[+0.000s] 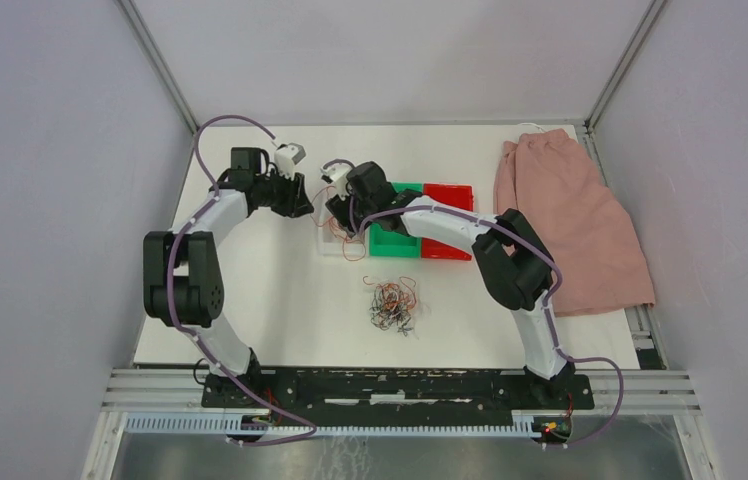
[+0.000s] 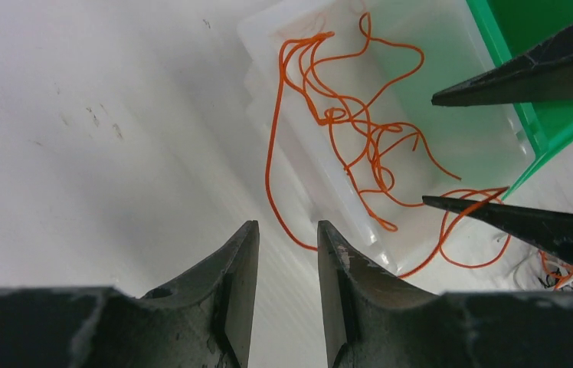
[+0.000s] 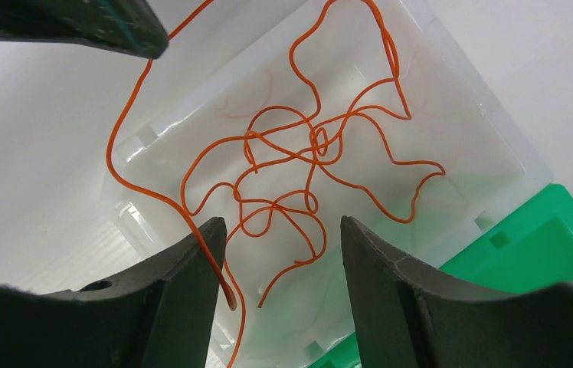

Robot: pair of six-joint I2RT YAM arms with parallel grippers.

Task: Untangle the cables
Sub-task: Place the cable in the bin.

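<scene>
**Top view.** The R gripper (image 3: 283, 226) is just above frame centre, over a clear tray (image 3: 498, 138), and the L gripper is apart from it, just left of the tray. The tray stands against the left side of a green bin (image 1: 395, 242), and a red bin (image 1: 447, 240) adjoins the green one on its right. A mixed clump of cables (image 1: 393, 303) (orange, black, white) lies loose on the white table (image 1: 280, 290) below centre, apart from the tray and both grippers. A pink cloth (image 1: 570, 220) covers the table's upper-right part.

**L wrist view.** L gripper jaws, bottom centre, stand a narrow gap apart w/ nothing pinched. One orange loop passes just off the tip of the right-hand finger. The R gripper's two fingers enter from the right edge of the frame, spread.

**R wrist view.** Several orange cables (image 3: 306, 146) lie looped & crossed inside the tray, w/ strands passing over its left rim. R gripper jaws, at bottom, are wide apart. One strand runs beside the inner face of the left-hand finger, not clamped. Another strand rises to the upper left of the frame, to the L gripper's fingertip. Contact there cannot be told.
</scene>
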